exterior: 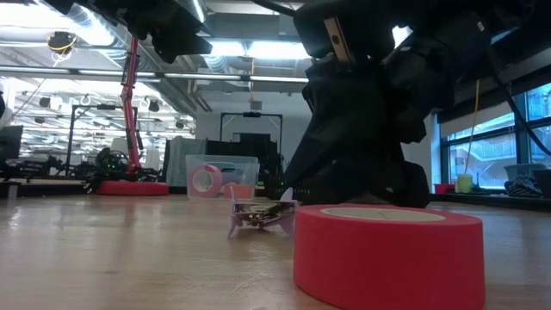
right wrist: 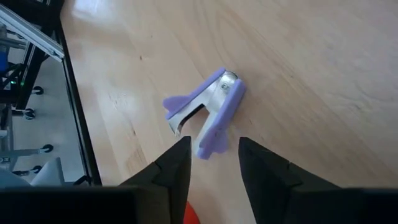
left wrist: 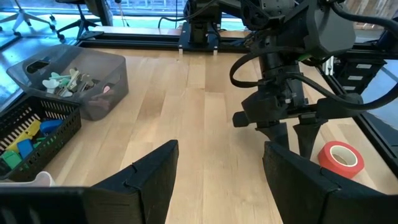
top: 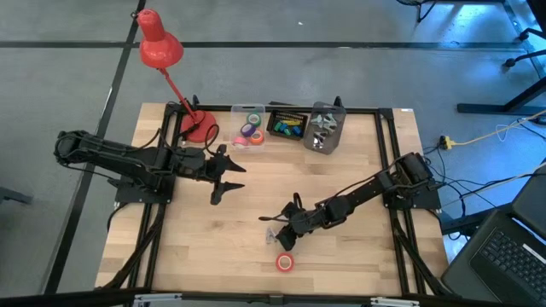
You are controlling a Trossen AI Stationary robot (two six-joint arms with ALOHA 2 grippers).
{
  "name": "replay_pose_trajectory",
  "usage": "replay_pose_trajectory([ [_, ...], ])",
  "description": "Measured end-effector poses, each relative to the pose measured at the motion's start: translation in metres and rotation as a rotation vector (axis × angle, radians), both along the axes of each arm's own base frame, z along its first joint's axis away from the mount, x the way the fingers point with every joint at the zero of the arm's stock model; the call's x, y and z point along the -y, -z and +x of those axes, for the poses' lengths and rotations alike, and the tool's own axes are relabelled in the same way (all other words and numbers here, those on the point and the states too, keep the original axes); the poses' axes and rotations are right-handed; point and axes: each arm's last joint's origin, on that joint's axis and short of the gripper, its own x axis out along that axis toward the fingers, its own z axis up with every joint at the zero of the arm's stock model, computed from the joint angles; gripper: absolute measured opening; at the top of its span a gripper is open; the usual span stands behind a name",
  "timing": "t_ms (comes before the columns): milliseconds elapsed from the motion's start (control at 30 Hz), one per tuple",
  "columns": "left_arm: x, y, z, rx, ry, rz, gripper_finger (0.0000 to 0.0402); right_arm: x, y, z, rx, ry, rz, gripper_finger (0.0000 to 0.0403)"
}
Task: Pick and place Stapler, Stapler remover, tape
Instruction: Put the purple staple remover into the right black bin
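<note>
Purple staple remover [right wrist: 208, 115] lies just ahead of the right hand [right wrist: 213, 163], fingers parted, holding nothing.

A robotics lab or workshop, open-plan, with exposed ducts and strip lights overhead [exterior: 103, 34] and tall windows [exterior: 525, 129] far behind the right gripper [top: 286, 228]. Beyond the left gripper [top: 223, 176], a red desk lamp [top: 159, 47] standing on its round base near the far edge of a framed wooden workbench [top: 213, 247], plus sorting bins [top: 324, 128]. Grey floor, loose cables [top: 478, 136], rolling chair bases [left wrist: 37, 18] and a laptop [top: 512, 256] off to the right gripper's side.
</note>
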Motion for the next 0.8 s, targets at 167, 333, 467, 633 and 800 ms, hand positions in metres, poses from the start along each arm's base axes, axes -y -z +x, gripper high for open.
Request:
replay_pose_trajectory([
  [167,0.0,0.0,0.0,0.0,0.0,0.0,0.0226,0.0,0.0,0.0,0.001,0.0,0.0,0.011],
  [333,0.0,0.0,0.0,0.0,0.0,0.0,0.0226,-0.001,-0.001,0.001,0.016,-0.004,0.011,0.0094],
  [467,0.0,0.0,0.0,0.0,0.0,0.0,0.0226,-0.002,0.003,0.004,0.016,-0.015,0.021,0.0091],
  [633,0.0,0.001,0.0,-0.006,-0.001,0.001,0.0226,-0.01,0.014,0.019,-0.005,-0.07,0.028,0.0091],
  [800,0.0,0.002,-0.001,-0.017,-0.001,-0.001,0.0226,-0.012,0.012,0.025,-0.03,-0.097,-0.016,0.0091],
])
